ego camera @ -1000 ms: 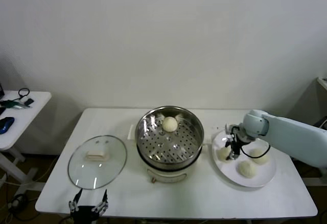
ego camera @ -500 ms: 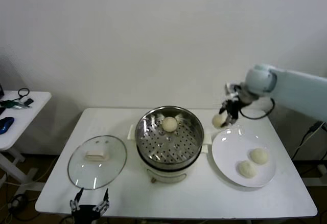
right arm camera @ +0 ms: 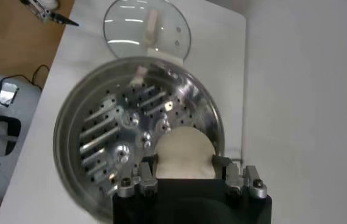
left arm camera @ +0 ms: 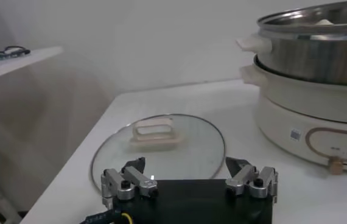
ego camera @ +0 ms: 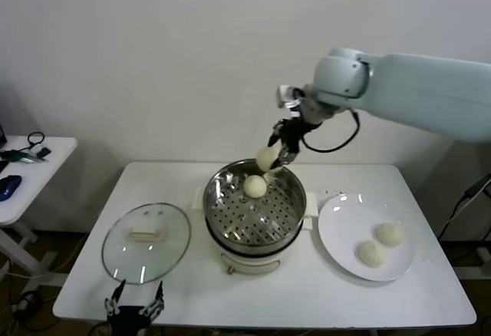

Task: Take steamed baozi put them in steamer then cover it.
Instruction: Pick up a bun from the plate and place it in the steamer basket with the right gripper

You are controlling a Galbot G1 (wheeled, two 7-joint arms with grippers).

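I see my right gripper (ego camera: 276, 158) raised over the far rim of the steamer (ego camera: 255, 207), its fingers (right arm camera: 146, 175) clamped on one steamed baozi (ego camera: 266, 159). From the right wrist camera that bun (right arm camera: 184, 153) fills the gap between the two fingers, with the perforated tray of the steamer (right arm camera: 137, 140) spread out beneath it. The held bun hangs in the air, clear of the tray, just above and beside a second baozi (ego camera: 255, 186) that already lies on the tray near the far side of the pot.

The steamer sits on its cream-white base in the middle of the white desk (ego camera: 307, 290). To its right stands a flat white plate (ego camera: 345, 221) with two more buns on it, one (ego camera: 389, 233) nearer the right edge and one (ego camera: 372, 253) closer to me; the two lie just beside each other.

To the left of the steamer the cover (ego camera: 146, 242) lies flat on the desk, handle up, apart from the pot. My left gripper (ego camera: 135, 308) is parked low at the near edge of the desk, just in front of the cover, its fingers (left arm camera: 125, 182) spread wide and holding nothing. In the left wrist view the cover (left arm camera: 161, 146) lies just beyond those fingers, with the steamer (left arm camera: 319, 55) off to one side.

A small side table (ego camera: 31, 171) with a few dark items stands well off to the left.
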